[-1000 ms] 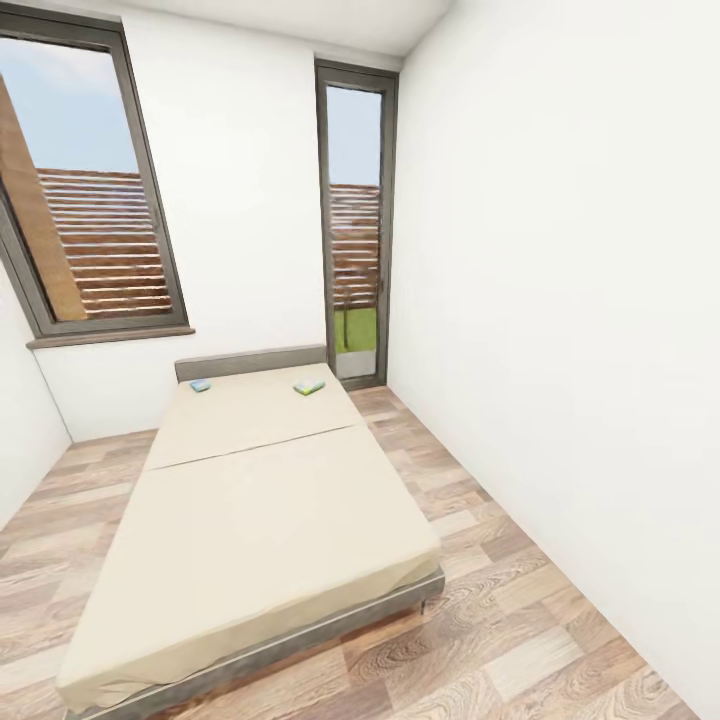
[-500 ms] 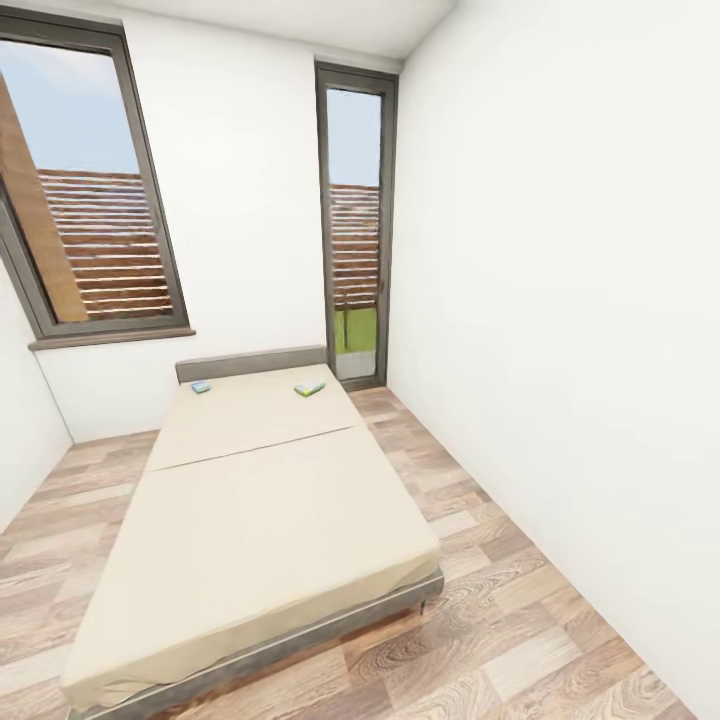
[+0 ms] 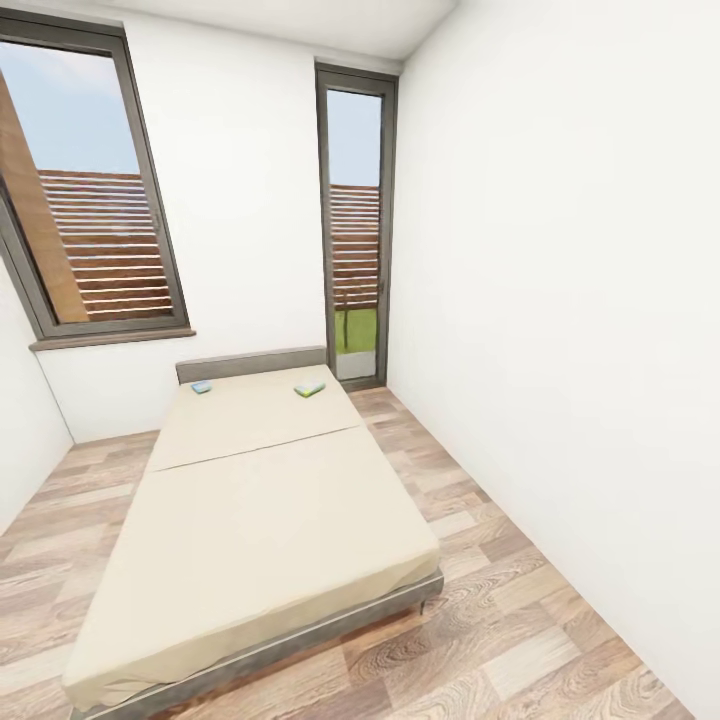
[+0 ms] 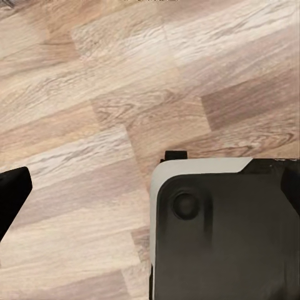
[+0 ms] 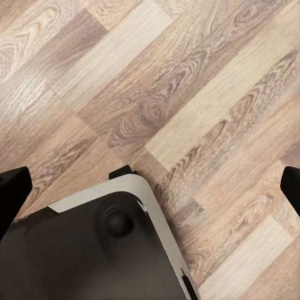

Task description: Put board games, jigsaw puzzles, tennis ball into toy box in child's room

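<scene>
White walls and plank floor frame the bed [image 3: 260, 530]; two board games [image 3: 309, 388] lie at its far headboard edge, straight ahead. My grippers hang spread over floor, empty.

Beige bed, white walls, brown plank floor

The bed [image 3: 260, 520] has a plain beige mattress, a dark grey frame and a grey headboard [image 3: 250, 362]. Near the headboard lie two small boxes: one blue [image 3: 201, 387], the other green, white and yellow [image 3: 309, 388]. The walls [image 3: 560, 300] are plain white. The window frames [image 3: 150, 200] are dark grey-brown; through the glass show pale blue sky, brown horizontal slats and a patch of bright green. The floor [image 3: 520, 640] is wood plank, in mixed tan, light and darker brown with swirling grain. In the wrist views, the robot's base [image 4: 225, 231] is black with a pale grey edge, and the claw fingertips [image 5: 12, 194] are black.
</scene>
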Controlling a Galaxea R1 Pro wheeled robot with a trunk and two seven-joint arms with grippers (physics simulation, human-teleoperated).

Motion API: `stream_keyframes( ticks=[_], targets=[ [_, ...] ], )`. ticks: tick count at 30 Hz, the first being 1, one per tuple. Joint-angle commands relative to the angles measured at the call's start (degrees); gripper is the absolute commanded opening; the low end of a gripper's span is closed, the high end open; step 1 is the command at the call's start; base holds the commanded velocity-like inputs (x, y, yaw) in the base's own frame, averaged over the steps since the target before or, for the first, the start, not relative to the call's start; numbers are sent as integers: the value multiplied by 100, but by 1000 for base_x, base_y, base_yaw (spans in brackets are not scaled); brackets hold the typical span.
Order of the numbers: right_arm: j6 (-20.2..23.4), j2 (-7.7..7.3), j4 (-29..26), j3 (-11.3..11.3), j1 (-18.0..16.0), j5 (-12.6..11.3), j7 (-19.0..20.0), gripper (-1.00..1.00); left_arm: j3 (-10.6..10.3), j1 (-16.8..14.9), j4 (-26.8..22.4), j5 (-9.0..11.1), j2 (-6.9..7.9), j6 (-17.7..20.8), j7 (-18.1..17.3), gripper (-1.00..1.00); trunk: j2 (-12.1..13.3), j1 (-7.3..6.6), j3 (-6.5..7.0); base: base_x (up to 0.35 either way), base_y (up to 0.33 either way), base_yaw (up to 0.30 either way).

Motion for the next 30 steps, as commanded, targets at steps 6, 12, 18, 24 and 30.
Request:
stream_keyframes(
  ticks=[6,12,18,24,30],
  targets=[
    [-38,2,-2,19,-2,-60,-6,100,-19,-4,5,-4,5,-35,3,100,-11,3,-11,0,0,0],
    [-40,3,-2,16,-2,-67,-10,100,-16,-5,5,-3,6,-37,8,100,-11,3,-11,-23,-27,58],
    [-44,10,-2,23,-2,-66,-115,100,-15,-4,5,-2,10,-37,8,100,-11,3,-11,-11,-115,245],
    [-45,11,-2,26,-2,-68,-151,100,-6,-4,5,2,22,-37,8,100,-11,3,-11,-22,158,285],
    [-40,11,-2,34,-2,-59,-155,100,-10,-4,5,-1,27,-45,8,100,-11,3,-11,44,120,151]
  ],
)
